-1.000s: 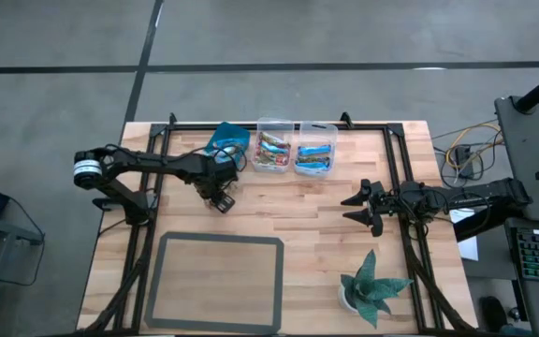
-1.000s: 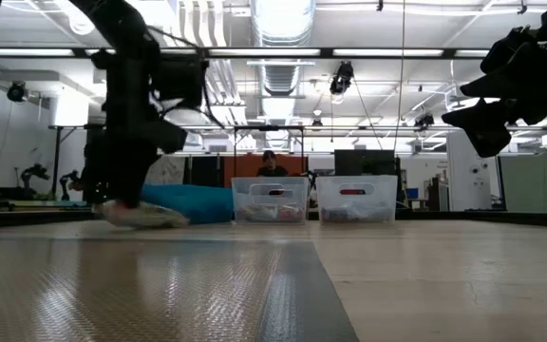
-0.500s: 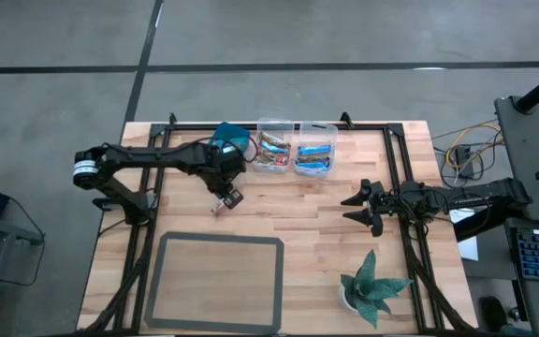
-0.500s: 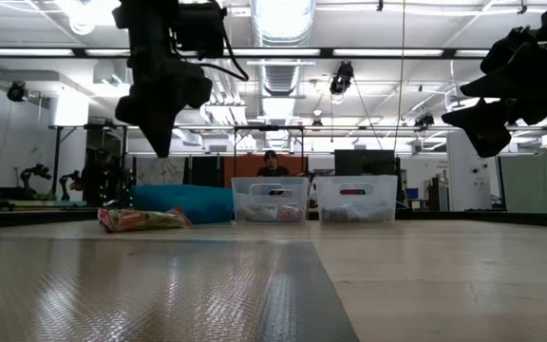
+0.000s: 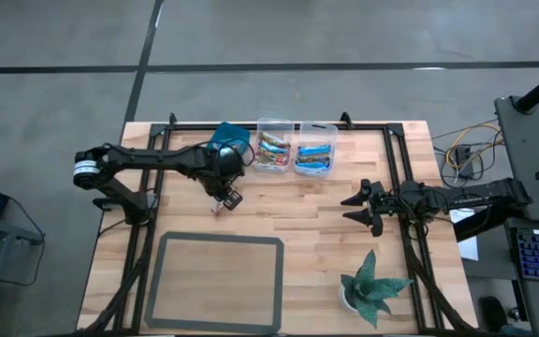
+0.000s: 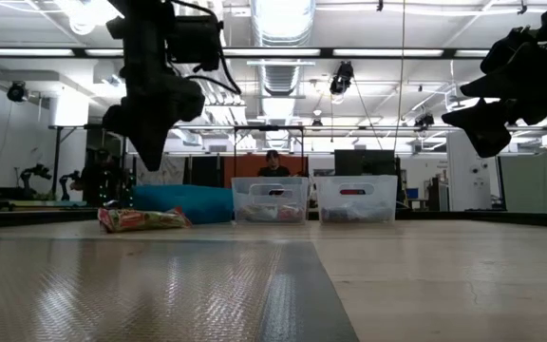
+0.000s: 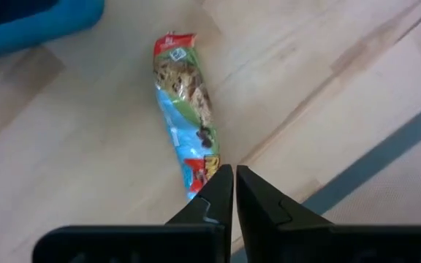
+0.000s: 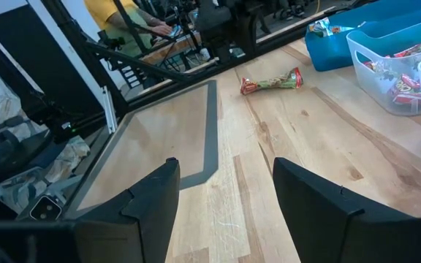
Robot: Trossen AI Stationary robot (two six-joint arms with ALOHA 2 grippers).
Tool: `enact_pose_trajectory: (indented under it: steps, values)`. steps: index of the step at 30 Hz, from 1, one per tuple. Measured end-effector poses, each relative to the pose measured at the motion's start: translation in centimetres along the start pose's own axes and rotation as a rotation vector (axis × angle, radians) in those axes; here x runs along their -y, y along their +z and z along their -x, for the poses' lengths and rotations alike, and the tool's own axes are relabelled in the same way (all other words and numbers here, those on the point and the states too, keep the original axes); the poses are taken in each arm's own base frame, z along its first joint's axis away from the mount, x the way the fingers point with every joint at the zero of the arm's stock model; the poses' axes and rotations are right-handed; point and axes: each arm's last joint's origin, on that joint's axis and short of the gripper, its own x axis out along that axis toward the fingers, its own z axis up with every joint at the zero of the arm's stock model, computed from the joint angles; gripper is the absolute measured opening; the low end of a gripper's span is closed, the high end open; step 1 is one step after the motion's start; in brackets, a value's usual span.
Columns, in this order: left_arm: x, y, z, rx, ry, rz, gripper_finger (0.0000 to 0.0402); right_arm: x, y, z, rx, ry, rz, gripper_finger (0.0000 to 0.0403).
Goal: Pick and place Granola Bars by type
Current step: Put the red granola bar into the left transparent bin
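One granola bar [image 7: 185,109] in a red, green and blue wrapper lies flat on the wood [image 5: 218,208], near the teal bin [image 5: 227,140]. My left gripper [image 6: 150,160] hangs shut above it and touches nothing [image 7: 234,183]. In the low view the bar [image 6: 143,219] rests on the table well below the fingertips. More bars fill two clear bins: reddish ones [image 5: 273,151] and blue ones [image 5: 313,157]. My right gripper [image 5: 356,208] waits open at the table's right side [image 8: 225,190], with the bar [image 8: 271,82] far off.
A grey mat [image 5: 218,281] covers the near left of the table. A potted plant [image 5: 372,288] stands near the front right. The three bins line the far edge, and bare wood lies between them and the mat. A person sits in the room beyond [image 6: 270,163].
My left gripper has risen up and slightly sideways from the granola bar, where it stood low at the table a second ago. The bar has stayed lying on the wood, now well below the fingers.
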Motion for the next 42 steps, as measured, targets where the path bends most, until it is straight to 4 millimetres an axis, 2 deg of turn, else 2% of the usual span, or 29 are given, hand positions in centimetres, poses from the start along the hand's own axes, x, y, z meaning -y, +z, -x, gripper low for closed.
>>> enact_pose_trajectory:
  steps: [4, 14, 22, 28, 42]
  values:
    - [-0.1, -0.2, -1.0, 0.001, -0.002, 0.050, 0.0024, 0.0, 0.0, 0.0, 0.000, 0.000, 0.000, 0.0210]
    - [-0.7, -0.7, -3.1, 0.025, 0.021, 0.135, 0.0134, 0.0, 0.0, 0.0, 0.001, 0.000, 0.000, 0.0210]
    - [-0.6, -0.9, -4.0, 0.071, 0.023, 0.148, 0.0184, 0.0, 0.0, 0.0, 0.000, 0.000, 0.000, 0.0210]
    - [-0.3, -1.0, -5.0, 0.075, 0.077, 0.132, 0.0198, 0.0, 0.0, 0.0, 0.001, 0.000, 0.000, 0.0210]
    - [-0.2, -0.9, -8.4, 0.028, 0.119, 0.122, 0.0192, 0.0, 0.0, 0.0, 0.001, 0.000, 0.000, 0.0210]
